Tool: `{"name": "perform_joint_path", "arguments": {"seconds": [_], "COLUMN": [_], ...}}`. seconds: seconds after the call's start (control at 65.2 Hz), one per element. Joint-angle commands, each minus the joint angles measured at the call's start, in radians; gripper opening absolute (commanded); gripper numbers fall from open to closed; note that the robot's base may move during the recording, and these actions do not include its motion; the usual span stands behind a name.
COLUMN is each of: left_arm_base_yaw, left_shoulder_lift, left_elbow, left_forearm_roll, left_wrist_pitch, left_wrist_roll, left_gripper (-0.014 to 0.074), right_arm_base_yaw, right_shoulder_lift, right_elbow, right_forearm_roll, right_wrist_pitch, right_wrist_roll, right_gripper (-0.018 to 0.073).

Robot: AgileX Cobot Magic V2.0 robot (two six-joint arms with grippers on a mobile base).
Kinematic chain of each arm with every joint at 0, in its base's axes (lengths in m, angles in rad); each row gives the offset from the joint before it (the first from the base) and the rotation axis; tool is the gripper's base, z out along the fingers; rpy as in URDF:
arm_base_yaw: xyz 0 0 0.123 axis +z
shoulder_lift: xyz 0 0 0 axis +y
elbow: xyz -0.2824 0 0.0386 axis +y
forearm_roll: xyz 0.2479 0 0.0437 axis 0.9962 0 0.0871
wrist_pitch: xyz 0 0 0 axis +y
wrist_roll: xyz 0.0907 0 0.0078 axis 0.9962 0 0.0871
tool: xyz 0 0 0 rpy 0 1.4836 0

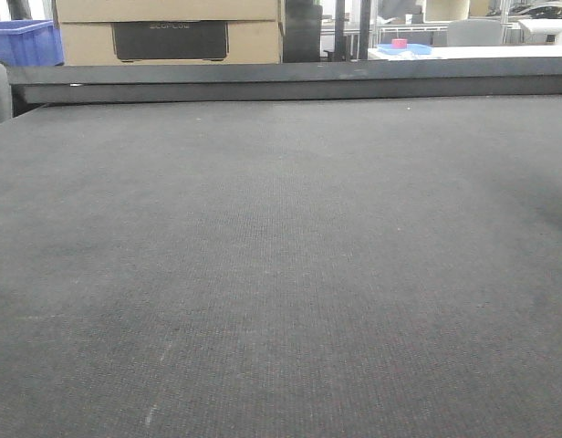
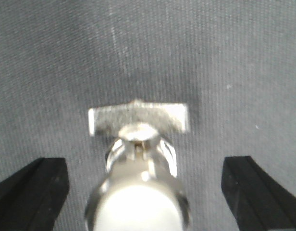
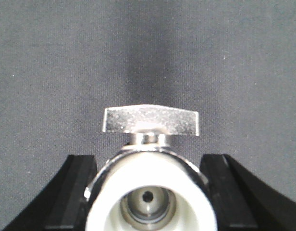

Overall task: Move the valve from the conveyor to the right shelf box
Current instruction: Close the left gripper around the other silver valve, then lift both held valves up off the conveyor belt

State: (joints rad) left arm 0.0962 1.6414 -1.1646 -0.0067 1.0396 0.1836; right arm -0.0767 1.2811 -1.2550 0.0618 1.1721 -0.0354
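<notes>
The conveyor [image 1: 281, 274] is a wide dark grey woven belt with a dark rail [image 1: 290, 82] along its far edge. No valve or gripper shows in the front view. In the left wrist view a shiny metal valve [image 2: 138, 192] with a flat T-handle [image 2: 138, 118] lies on the belt, blurred. My left gripper [image 2: 144, 168] is open, its black fingers [image 2: 37, 187] far out on both sides, not touching the valve. In the right wrist view my right gripper [image 3: 148, 166] is shut on a valve [image 3: 150, 187], its white-ringed opening facing the camera and its handle [image 3: 152, 120] beyond. The shelf box shows behind the rail.
Behind the rail are stacked cardboard boxes [image 1: 171, 32], a blue bin [image 1: 24, 41] at the far left, and a table with a blue tray and pink object [image 1: 401, 46] at the back right.
</notes>
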Motion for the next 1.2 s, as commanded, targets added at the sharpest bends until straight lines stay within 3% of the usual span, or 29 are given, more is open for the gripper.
{"name": "perform_joint_path", "arguments": {"seconds": [0.0, 0.184, 0.291, 0.491, 0.874, 1.012, 1.181], "left_arm_base_yaw": [-0.004, -0.004, -0.004, -0.004, -0.004, -0.004, -0.004], "left_shoulder_lift": [-0.002, -0.002, -0.002, -0.002, -0.114, -0.218, -0.368], "left_elbow": [-0.006, -0.006, -0.006, -0.006, -0.025, -0.023, 0.021], "left_forearm_roll": [-0.006, 0.015, 0.019, 0.015, -0.02, -0.117, -0.277], "left_wrist_pitch": [-0.007, -0.025, -0.028, -0.007, 0.0, -0.094, -0.286], "left_wrist_roll": [-0.003, -0.003, -0.007, -0.008, -0.008, -0.008, 0.079], "left_gripper": [0.0547, 0.0484, 0.0311, -0.0111, -0.0111, -0.0111, -0.0111], "right_arm_base_yaw": [-0.005, -0.005, -0.005, -0.005, -0.005, -0.005, -0.005], "right_shoulder_lift": [-0.017, -0.017, -0.017, -0.017, -0.097, -0.121, -0.159], "right_elbow": [-0.012, -0.012, -0.012, -0.012, -0.012, -0.011, 0.026], "right_forearm_roll": [-0.007, -0.007, -0.007, -0.005, 0.0, 0.0, 0.0], "right_wrist_pitch": [-0.036, -0.036, -0.036, -0.041, -0.157, -0.196, -0.309], "right_wrist_roll": [-0.002, -0.002, -0.002, -0.002, -0.002, -0.002, -0.002], "right_gripper": [-0.0162, -0.0162, -0.0162, -0.0162, -0.0162, -0.0162, -0.0162]}}
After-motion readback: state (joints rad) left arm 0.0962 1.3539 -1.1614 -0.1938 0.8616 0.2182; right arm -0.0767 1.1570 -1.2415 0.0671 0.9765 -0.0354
